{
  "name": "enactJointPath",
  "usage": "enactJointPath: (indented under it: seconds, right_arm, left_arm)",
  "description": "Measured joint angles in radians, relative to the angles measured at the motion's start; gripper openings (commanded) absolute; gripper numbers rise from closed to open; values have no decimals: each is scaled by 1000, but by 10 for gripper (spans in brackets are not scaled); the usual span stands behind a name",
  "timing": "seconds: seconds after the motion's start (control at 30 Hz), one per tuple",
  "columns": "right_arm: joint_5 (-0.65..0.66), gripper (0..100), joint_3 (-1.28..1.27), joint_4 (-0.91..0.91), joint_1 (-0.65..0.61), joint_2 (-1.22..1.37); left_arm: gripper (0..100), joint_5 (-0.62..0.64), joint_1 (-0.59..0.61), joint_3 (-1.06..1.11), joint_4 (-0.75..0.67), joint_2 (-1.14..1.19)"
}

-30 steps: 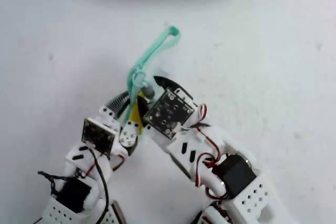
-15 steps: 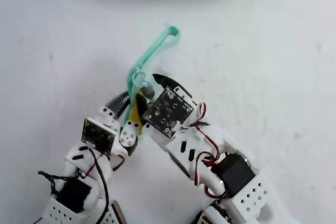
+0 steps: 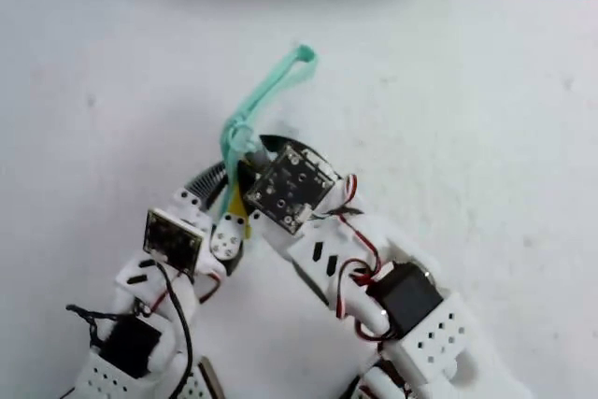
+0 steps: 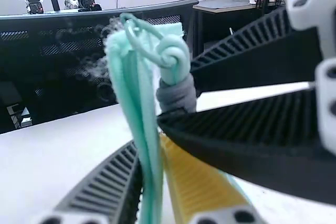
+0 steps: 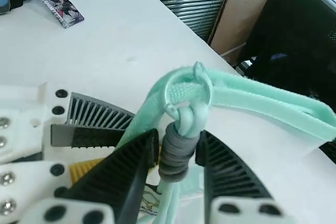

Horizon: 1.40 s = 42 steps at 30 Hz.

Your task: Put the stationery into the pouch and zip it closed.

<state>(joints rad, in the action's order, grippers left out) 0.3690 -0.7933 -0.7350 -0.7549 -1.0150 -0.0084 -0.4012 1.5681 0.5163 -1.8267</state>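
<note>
Clamping the near end of the pouch [image 3: 266, 95] with the left gripper [image 3: 229, 195], and squeezing the mint fabric between its grey and yellow ribbed faces. Probably anchoring the pouch so that the zip has something to pull against.

Pinching the grey pull [image 5: 176, 153] with the right gripper [image 5: 177, 142], closing its black jaws tight on either side, right at the pouch's top edge and just beside the left gripper's hold. Gripping the pull itself rather than the cord loop [image 5: 184, 90] knotted through it, likely for a firmer, straighter tug along the zip.

Keeping the pouch propped on its long edge on the table [image 3: 467, 91], zip side up, stretching away from both grippers toward the table's far side. Judging this as the zipping step, though unable to tell how far along the zip is, or what is lying inside the pouch.

Counting one pouch, one pull, one cord loop and two grippers, both crowding the pouch's near end.
</note>
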Motion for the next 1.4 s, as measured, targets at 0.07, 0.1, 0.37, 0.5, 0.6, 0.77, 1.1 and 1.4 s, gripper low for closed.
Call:
enactJointPath:
  seconds: [0.07, 0.1, 0.37, 0.5, 0.6, 0.77, 1.1, 1.4]
  right_arm:
    - [0, 59, 2, 18, 0, 15]
    - [0, 58, 3, 21, 0, 18]
    - [54, 18, 3, 21, 2, 12]
    - [133, 18, 2, 21, 2, -61]
    - [164, 18, 2, 21, 0, -109]
    - [173, 18, 29, -40, -6, -121]
    - [173, 18, 252, -316, -5, -123]
    - [173, 18, 270, -345, -5, -123]
  left_arm:
    - [22, 0, 3, 0, 0, 0]
    - [22, 0, 3, 0, 0, -2]
    - [107, 2, 3, 0, 0, -2]
    - [207, 3, 11, -8, 32, -2]
    - [207, 2, 11, -31, 123, 0]
    - [207, 2, 11, -77, 212, 5]
    - [180, 3, 8, -153, 213, 18]
    - [18, 44, -64, -178, 213, 11]
